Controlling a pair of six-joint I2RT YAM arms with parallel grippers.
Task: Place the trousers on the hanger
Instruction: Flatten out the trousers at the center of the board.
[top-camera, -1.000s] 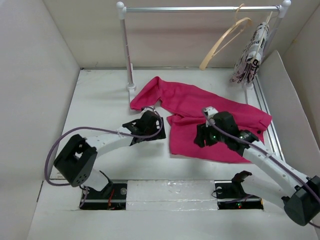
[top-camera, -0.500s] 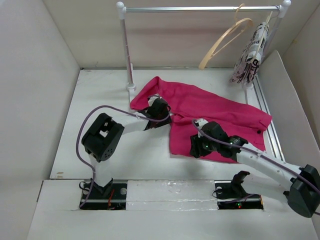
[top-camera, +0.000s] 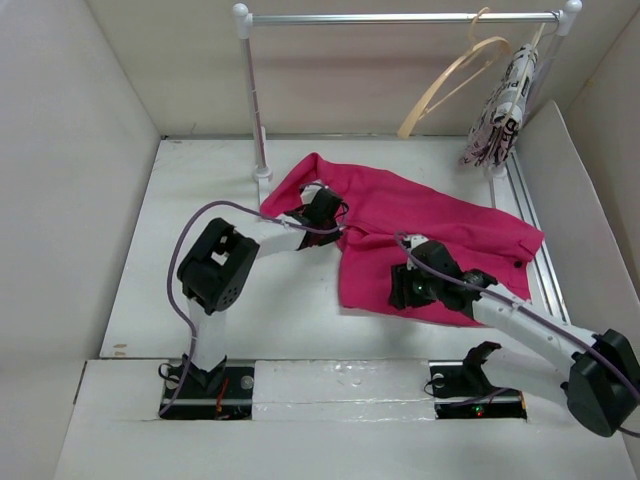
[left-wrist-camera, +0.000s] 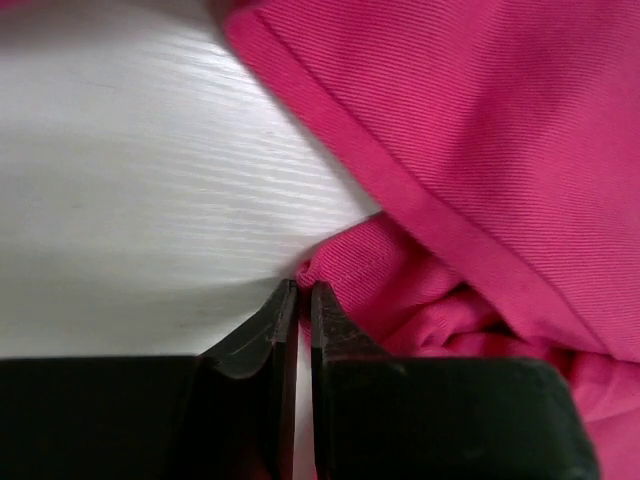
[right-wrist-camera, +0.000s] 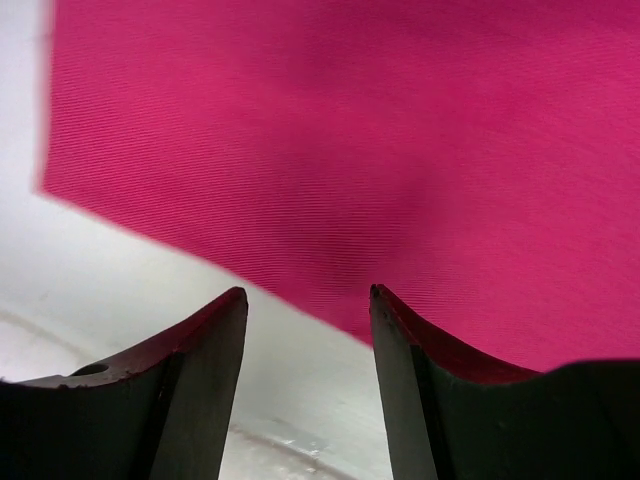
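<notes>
The magenta trousers (top-camera: 420, 215) lie spread flat on the white table, in the middle and to the right. The tan wooden hanger (top-camera: 450, 80) hangs tilted from the rail at the back right. My left gripper (top-camera: 328, 215) is low at the cloth's left inner edge. In the left wrist view its jaws (left-wrist-camera: 303, 287) are shut, tips pinching the rim of a small fold of the trousers (left-wrist-camera: 480, 150). My right gripper (top-camera: 405, 290) hovers over the near hem. Its fingers (right-wrist-camera: 308, 292) stand open astride the edge of the trousers (right-wrist-camera: 350, 130), holding nothing.
A white rail (top-camera: 400, 17) on two posts spans the back. A black-and-white patterned garment (top-camera: 500, 105) hangs at its right end beside the hanger. A slanted white board (top-camera: 570, 200) and a metal track border the right side. Walls close in left and back.
My left arm has reached forward to the trousers' inner edge and its jaws have closed there. My right gripper has dropped toward the near hem, staying open.
</notes>
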